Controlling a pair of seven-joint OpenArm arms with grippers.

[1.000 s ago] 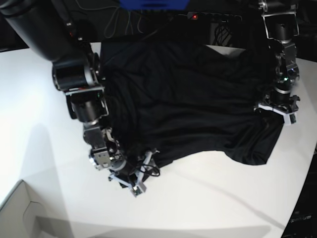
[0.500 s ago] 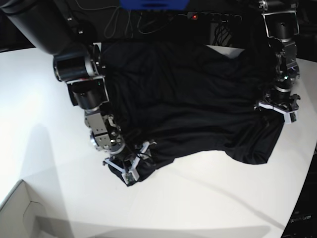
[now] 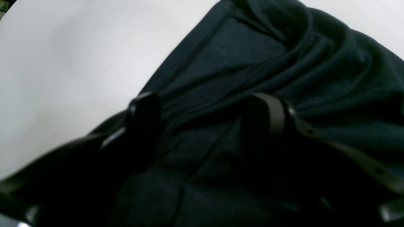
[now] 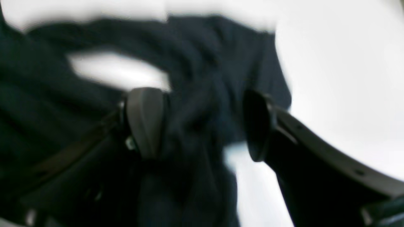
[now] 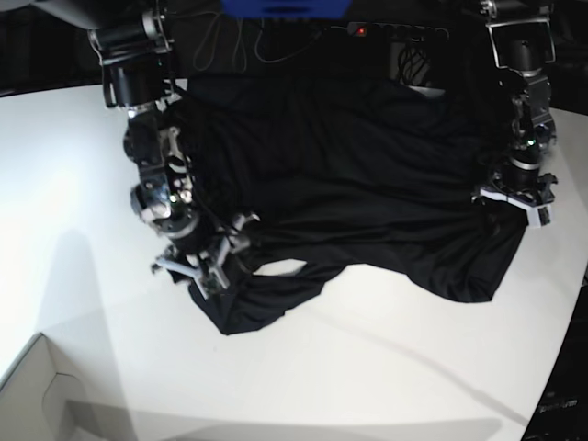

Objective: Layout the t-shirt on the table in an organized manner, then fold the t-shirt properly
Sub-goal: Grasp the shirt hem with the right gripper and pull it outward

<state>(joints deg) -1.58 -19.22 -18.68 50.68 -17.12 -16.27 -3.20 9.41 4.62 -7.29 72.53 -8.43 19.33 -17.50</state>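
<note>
text: none legible | labels: none | brands: none | numbers: none

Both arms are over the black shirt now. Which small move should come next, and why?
Probably close the right gripper on the fold between its open fingers, then draw it outward. In the base view that corner of the t-shirt is bunched, with a gap of table showing through, so it is not yet flat. The left gripper is also open over cloth.

A white table [image 5: 386,377] held a rumpled black t-shirt [image 5: 358,184] spread across its far side, with a box corner [image 5: 41,395] at its near edge.
</note>
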